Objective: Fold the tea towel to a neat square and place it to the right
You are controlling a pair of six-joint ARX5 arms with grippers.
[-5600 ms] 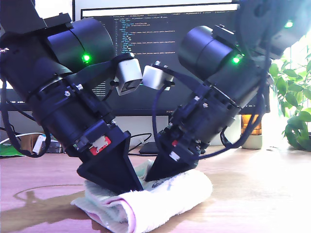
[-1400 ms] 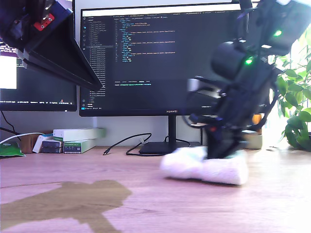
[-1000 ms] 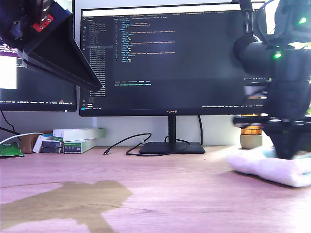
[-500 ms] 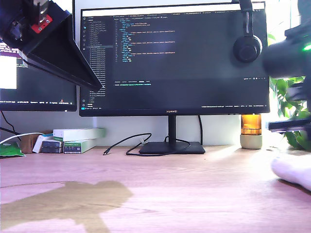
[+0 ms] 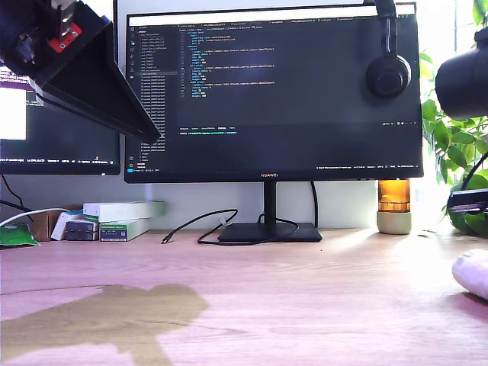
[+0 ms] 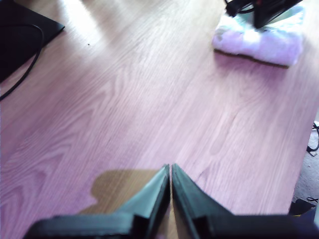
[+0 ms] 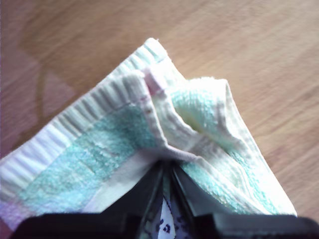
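Note:
The tea towel (image 5: 474,273) lies folded on the wooden desk at the exterior view's right edge, only its white end showing there. In the second wrist view the tea towel (image 7: 124,134) is a fluffy white bundle with pale green bands, and my second gripper (image 7: 168,167) is shut on its folded edge. In the first wrist view the tea towel (image 6: 259,37) lies far off with my second gripper (image 6: 264,12) on it. My first gripper (image 6: 170,172) is shut and holds nothing. It hangs high above the desk at the exterior view's upper left (image 5: 151,136).
A monitor (image 5: 267,91) on a black base (image 5: 267,232) stands at the back, with headphones (image 5: 387,72) on its corner. A cable (image 5: 202,227), boxes (image 5: 114,217), an amber jar (image 5: 394,206) and a plant (image 5: 457,152) line the back. The desk edge (image 6: 306,149) shows in the first wrist view.
My second gripper has dragged the folded towel from the desk's middle to the exterior view's right edge. My first gripper rose off the towel to the upper left and has stayed there.

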